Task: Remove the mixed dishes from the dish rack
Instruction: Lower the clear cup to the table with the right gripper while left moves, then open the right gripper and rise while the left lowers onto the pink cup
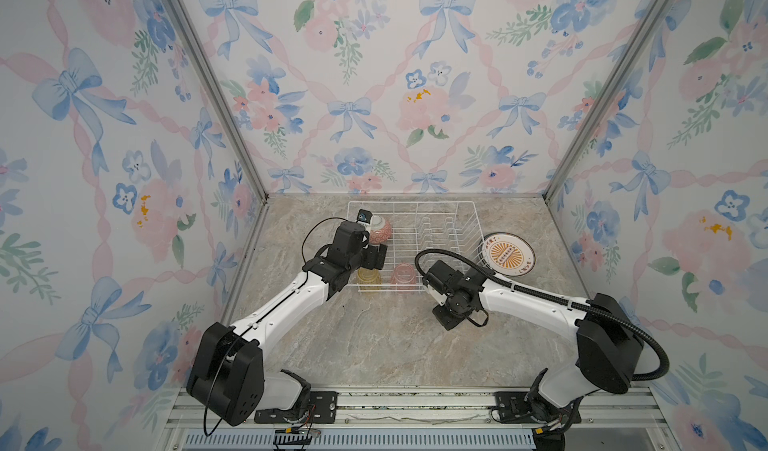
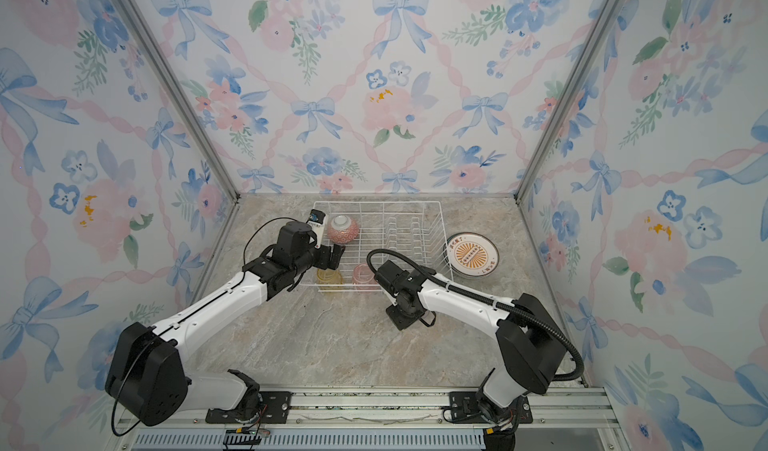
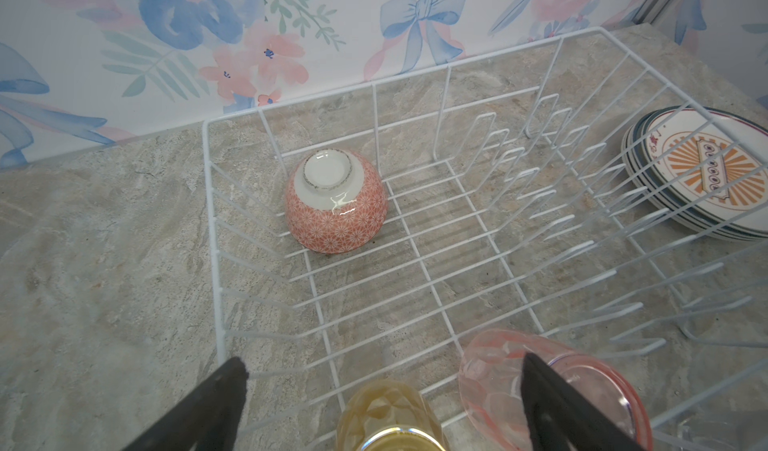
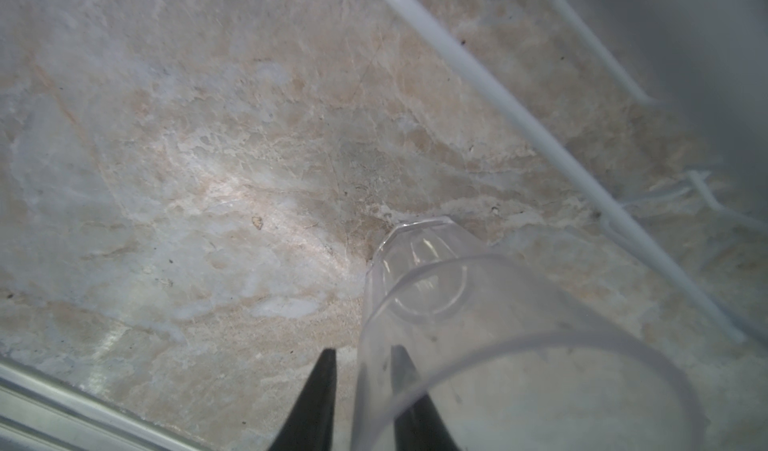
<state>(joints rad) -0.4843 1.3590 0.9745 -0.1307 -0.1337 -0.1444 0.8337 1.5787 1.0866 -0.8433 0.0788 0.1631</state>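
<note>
- Dish rack (image 1: 411,202) (image 2: 374,202): white wire basket, far middle of the marble-look table (image 1: 374,345). A row of upright prongs runs along its right half.
- Plates (image 1: 507,255) (image 2: 471,255): stacked flat on the table just right of the rack, outside it. The top one is white with an orange sunburst and a dark rim. The left wrist view shows the stack (image 3: 706,170) through the rack's wires; exact count unclear.
- Bowl (image 1: 380,228) (image 2: 343,228): upside down in the rack's far-left corner. Pink-red patterned outside, white foot ring up (image 3: 336,203).
- Yellow tumbler (image 1: 369,280) (image 2: 330,278) and pink tumbler (image 1: 403,276) (image 2: 365,274): side by side along the rack's near edge, yellow on the left.
- Left gripper (image 1: 374,257) (image 2: 334,257): hangs over the near-left part of the rack, above the yellow tumbler. Claw wide, holding nothing. In the left wrist view (image 3: 382,361) the yellow tumbler (image 3: 386,415) sits between the spread fingers, with the pink tumbler (image 3: 490,378) behind one fingertip.
- Right gripper (image 4: 365,352): pointed down at the table just outside the rack's near-right corner. Claw narrow, one finger inside the clear tumbler (image 4: 498,345) and one outside, straddling its wall. A sliver of gap shows on either side, so no firm pinch.
- Clear tumbler: mouth toward the wrist camera, base toward the table, a rack wire just beside it. Cannot tell whether the base touches.
</note>
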